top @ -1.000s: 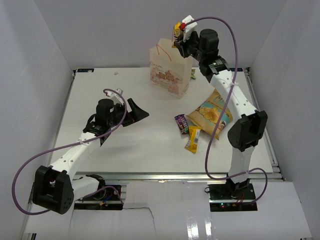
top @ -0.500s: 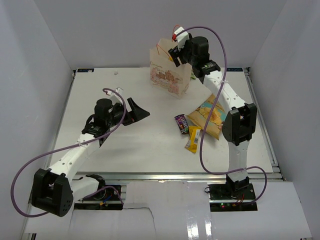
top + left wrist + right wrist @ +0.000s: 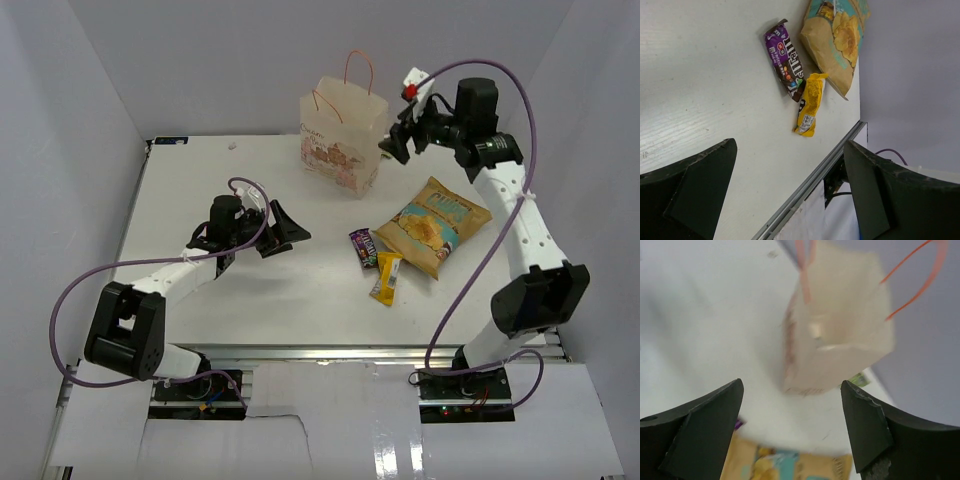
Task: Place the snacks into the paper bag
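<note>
The cream paper bag (image 3: 343,138) stands upright at the back of the table, orange handles up. To its right, above the table, my right gripper (image 3: 400,135) hangs open and empty; its wrist view looks, blurred, down onto the paper bag (image 3: 840,340) and the chip bag (image 3: 790,467). The yellow-tan chip bag (image 3: 435,225), a dark purple bar (image 3: 364,247) and a yellow bar (image 3: 386,278) lie together right of centre. My left gripper (image 3: 290,232) is open, low over the table left of them, facing the purple bar (image 3: 787,62), yellow bar (image 3: 809,105) and chip bag (image 3: 835,40).
A metal rail (image 3: 810,175) runs along the table's front edge, just beyond the yellow bar. A small green thing (image 3: 858,379), blurred, lies by the bag's base. White walls enclose the table on three sides.
My right gripper, held over the bag's mouth on a small yellow packet, opened and swung away to the right; that packet no longer shows. My left gripper shifted right toward the snacks.
</note>
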Tool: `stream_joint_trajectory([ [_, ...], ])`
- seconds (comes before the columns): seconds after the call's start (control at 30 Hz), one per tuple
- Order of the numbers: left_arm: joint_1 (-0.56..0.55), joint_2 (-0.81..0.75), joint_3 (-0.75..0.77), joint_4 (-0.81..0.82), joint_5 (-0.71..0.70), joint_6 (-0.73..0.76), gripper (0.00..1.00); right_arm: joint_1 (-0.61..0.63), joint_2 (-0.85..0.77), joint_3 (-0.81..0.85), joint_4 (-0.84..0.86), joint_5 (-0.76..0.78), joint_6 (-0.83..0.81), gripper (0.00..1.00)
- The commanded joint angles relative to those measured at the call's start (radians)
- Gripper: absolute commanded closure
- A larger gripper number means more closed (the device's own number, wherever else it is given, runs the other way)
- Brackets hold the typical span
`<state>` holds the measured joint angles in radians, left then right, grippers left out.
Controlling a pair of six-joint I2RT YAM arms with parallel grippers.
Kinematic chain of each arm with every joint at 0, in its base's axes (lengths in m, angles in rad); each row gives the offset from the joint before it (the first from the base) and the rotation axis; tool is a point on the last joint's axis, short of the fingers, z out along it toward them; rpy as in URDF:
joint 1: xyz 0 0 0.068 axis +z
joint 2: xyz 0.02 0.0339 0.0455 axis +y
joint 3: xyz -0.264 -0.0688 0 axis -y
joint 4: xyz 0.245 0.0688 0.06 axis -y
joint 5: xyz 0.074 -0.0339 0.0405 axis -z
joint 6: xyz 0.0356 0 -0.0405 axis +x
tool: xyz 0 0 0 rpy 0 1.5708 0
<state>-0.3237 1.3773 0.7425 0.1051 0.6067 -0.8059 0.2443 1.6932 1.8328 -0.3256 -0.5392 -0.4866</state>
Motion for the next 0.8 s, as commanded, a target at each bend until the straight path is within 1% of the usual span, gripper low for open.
stream_joint_trajectory([
  [0.0,-0.006,0.018,0.034,0.024,0.038,0.005,0.02,0.004,-0.075,-0.169,-0.401,-0.293,-0.127,0.17],
  [0.03,-0.011,0.035,0.043,0.019,0.038,0.007,0.02,0.007,-0.113,-0.294,-0.444,-0.292,-0.122,0.22],
  [0.07,-0.012,0.043,0.044,0.019,0.034,0.007,0.02,0.010,-0.137,-0.363,-0.469,-0.265,-0.094,0.27],
  [0.1,-0.017,0.051,0.046,0.019,0.030,0.007,0.02,0.013,-0.157,-0.430,-0.469,-0.193,0.007,0.30],
  [0.13,-0.026,0.057,0.047,0.019,0.028,0.007,0.02,0.013,-0.206,-0.495,-0.467,-0.168,0.046,0.32],
  [0.17,-0.031,0.072,0.054,0.019,0.027,0.005,0.02,0.015,-0.240,-0.623,-0.451,-0.130,0.092,0.32],
  [0.2,-0.037,0.080,0.057,0.019,0.019,0.005,0.02,0.021,-0.315,-0.685,-0.399,-0.078,0.158,0.32],
  [0.23,-0.049,0.088,0.060,0.019,0.015,0.005,0.02,0.026,-0.357,-0.743,-0.367,-0.067,0.186,0.30],
  [0.27,-0.054,0.095,0.067,0.019,0.013,0.005,0.02,0.032,-0.403,-0.859,-0.318,-0.036,0.236,0.28],
  [0.3,-0.060,0.112,0.070,0.019,0.007,0.004,0.02,0.061,-0.484,-0.907,-0.215,0.034,0.287,0.23],
  [0.33,-0.069,0.117,0.074,0.019,0.007,0.001,0.02,0.073,-0.512,-0.949,-0.176,0.059,0.372,0.18],
  [0.37,-0.072,0.124,0.080,0.019,0.004,-0.001,0.02,0.081,-0.532,-0.984,-0.140,0.086,0.425,0.10],
  [0.4,-0.078,0.132,0.080,0.019,-0.004,-0.003,0.02,0.084,-0.541,-1.041,-0.092,0.138,0.475,0.09],
  [0.43,-0.087,0.132,0.081,0.019,-0.007,-0.006,0.02,0.084,-0.538,-1.063,-0.078,0.165,0.552,0.08],
  [0.47,-0.093,0.135,0.081,0.019,-0.012,-0.009,0.02,0.084,-0.532,-1.081,-0.063,0.197,0.574,0.07],
  [0.53,-0.106,0.134,0.078,0.019,-0.021,-0.012,0.02,0.084,-0.518,-1.124,-0.018,0.208,0.606,0.07],
  [0.57,-0.110,0.134,0.077,0.019,-0.024,-0.016,0.02,0.084,-0.514,-1.135,0.002,0.215,0.649,0.08],
  [0.67,-0.121,0.131,0.067,0.019,-0.035,-0.024,0.02,0.084,-0.477,-1.153,0.057,0.260,0.704,0.11],
  [0.77,-0.129,0.124,0.060,0.019,-0.044,-0.026,0.02,0.084,-0.428,-1.152,0.106,0.295,0.730,0.14],
])
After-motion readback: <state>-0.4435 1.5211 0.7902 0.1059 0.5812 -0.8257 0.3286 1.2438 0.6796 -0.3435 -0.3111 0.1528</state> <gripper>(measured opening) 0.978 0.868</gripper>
